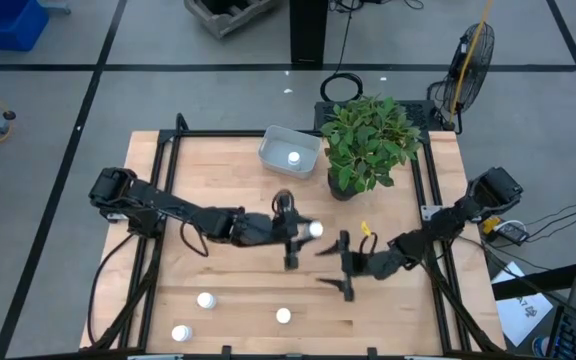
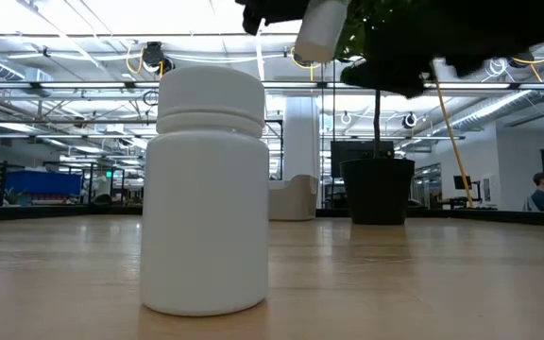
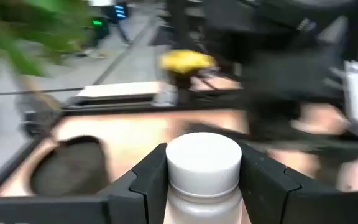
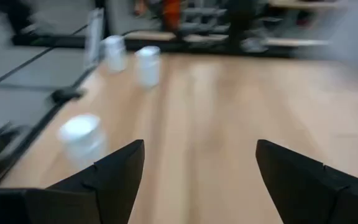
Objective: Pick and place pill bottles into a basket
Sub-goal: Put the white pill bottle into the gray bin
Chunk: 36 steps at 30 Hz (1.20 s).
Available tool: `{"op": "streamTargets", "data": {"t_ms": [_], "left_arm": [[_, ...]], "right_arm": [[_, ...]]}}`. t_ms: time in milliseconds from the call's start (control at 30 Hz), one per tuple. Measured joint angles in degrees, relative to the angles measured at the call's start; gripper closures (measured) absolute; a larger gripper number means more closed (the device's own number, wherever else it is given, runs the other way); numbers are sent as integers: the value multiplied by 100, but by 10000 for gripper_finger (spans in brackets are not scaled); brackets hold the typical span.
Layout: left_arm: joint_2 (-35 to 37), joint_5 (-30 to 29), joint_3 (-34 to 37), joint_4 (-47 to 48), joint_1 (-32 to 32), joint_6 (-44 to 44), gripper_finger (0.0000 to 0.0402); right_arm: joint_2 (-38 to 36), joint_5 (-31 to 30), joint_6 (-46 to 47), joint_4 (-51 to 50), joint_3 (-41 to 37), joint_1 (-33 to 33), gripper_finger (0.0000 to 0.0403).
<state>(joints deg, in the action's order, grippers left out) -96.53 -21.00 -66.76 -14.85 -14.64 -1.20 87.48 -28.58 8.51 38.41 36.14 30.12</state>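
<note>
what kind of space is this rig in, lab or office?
Most likely a large open lab or workshop hall, not an office. The low view shows exposed ceiling trusses with strip lights, the high view shows taped floor lines and a standing fan beside the wooden table.

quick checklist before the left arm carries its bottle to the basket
1. Grip: left claw shut on held pill bottle, cap between fingers: ok.
2. Bottle lifted off table, per low view: ok.
3. Basket has room, one bottle inside: ok.
4. Right claw open and empty, close beside the left: not ok.
5. Plant beside basket, clearance: cannot tell.
6. Three bottles left on the table's near edge: ok.
</note>
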Motion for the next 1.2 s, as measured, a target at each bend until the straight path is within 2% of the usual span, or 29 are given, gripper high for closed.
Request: {"op": "streamTargets", "data": {"t_ms": [200,400,567,733,900,1033,1200], "left_arm": [[42,-341,-2,502,36,36,237],[105,-1142,-4,1136,256,395,237],[107,-1191,-4,1149,625,602,237],[104,-1136,-4,973,1075,624,237],[104,-737,-4,476,1661,536,237],[104,-636,-4,369,2152,516,237],[104,-3,504,-595,2770,548,237]], "right_arm": [[-84,-266,375,102,-343,133,107],[-138,-509,735,120,-668,408,112],[-160,-763,903,126,-781,639,112],[-160,-897,905,141,-780,878,112],[-160,-1149,890,140,-780,1064,112],[-160,-1220,883,143,-780,1105,112],[-160,-1240,848,142,-780,1103,112]]}}
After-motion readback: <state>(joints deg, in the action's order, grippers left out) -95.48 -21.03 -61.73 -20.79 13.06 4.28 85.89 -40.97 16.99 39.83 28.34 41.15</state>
